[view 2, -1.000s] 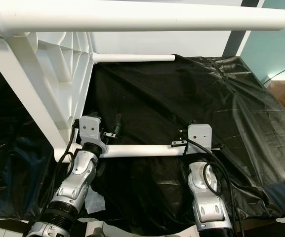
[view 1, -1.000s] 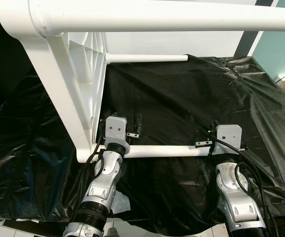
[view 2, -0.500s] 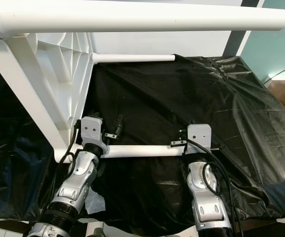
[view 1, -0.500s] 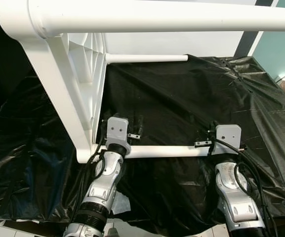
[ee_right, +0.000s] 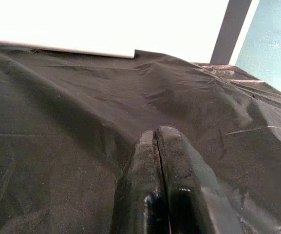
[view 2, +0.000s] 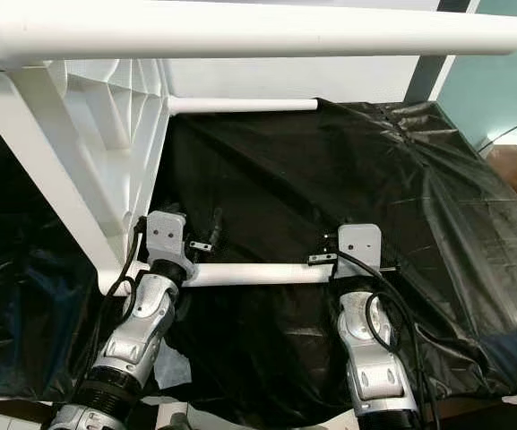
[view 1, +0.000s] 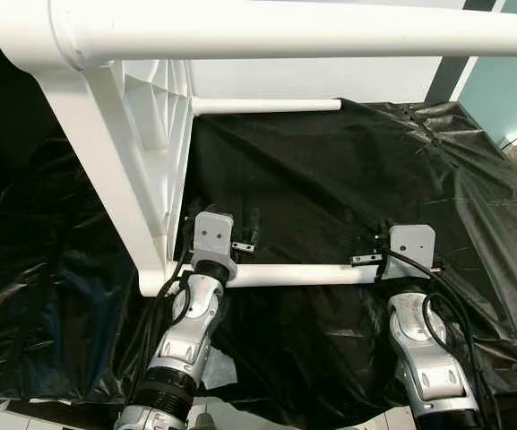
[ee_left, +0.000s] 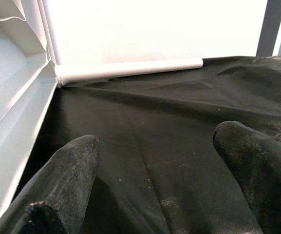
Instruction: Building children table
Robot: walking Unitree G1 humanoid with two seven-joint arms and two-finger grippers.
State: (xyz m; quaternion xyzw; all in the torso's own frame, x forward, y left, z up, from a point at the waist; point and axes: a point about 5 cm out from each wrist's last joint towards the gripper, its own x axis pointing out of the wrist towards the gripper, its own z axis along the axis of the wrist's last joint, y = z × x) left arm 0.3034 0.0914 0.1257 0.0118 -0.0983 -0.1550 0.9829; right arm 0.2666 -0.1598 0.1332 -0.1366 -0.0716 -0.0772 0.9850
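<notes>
A white children's table lies on its side on a black plastic sheet (view 1: 348, 179), its ribbed top panel (view 1: 155, 134) standing at the left. One leg (view 1: 285, 31) runs across close to the camera, another leg (view 1: 267, 106) lies at the far side, and a third leg (view 1: 298, 274) lies low between my two wrists. My left gripper (view 1: 247, 224) reaches just past that low leg near the panel; its fingers (ee_left: 67, 185) are open over bare sheet. My right gripper (view 1: 385, 231) sits at the leg's free end, its fingers (ee_right: 156, 146) shut with nothing in them.
The black sheet is wrinkled and drapes down over the near edge. A scrap of white paper (view 1: 218, 367) lies under my left forearm. A dark post (view 1: 446, 81) and a teal wall (view 1: 509, 90) stand at the back right.
</notes>
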